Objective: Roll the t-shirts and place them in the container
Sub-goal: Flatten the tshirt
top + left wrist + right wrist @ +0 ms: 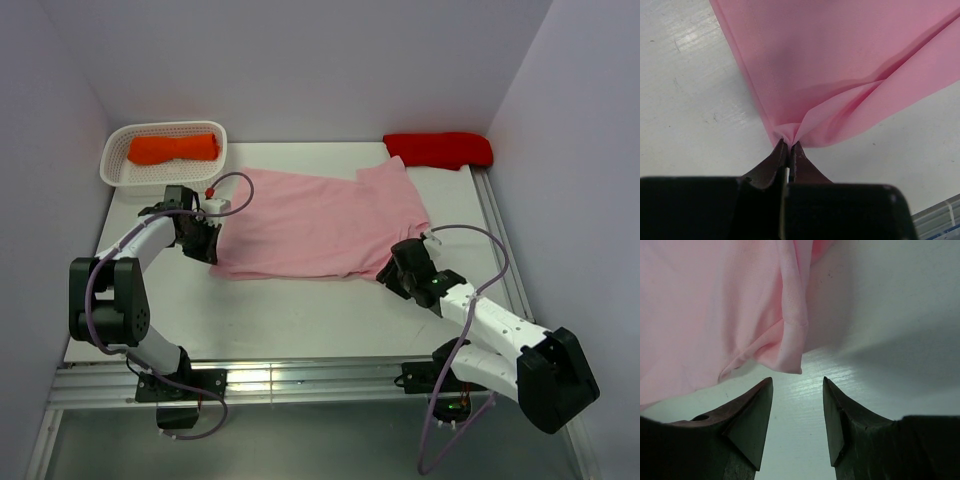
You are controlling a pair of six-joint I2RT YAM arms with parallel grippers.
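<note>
Your left tool (pixel 790 145) is clenched on the near-left corner of the light pink t-shirt (pixel 320 225). Your right tool (pixel 797 379) is released, its jaws apart just short of the near-right corner. The shirt lies spread mid-worktop (pixel 300 310). At far left a white basket (pixel 112 165) holds the orange bundle (pixel 172 148). The red bundle (pixel 438 148) sits in the far-right corner.

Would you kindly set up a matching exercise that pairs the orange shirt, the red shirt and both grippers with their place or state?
Things:
1. orange shirt
2. red shirt
3. left gripper
4. right gripper

Place or state:
a. open, just short of the pink shirt
b. in the white basket
c. shut on the pink shirt's corner
d. at the far right corner of the table

Pairs: 1-b, 2-d, 3-c, 4-a
</note>
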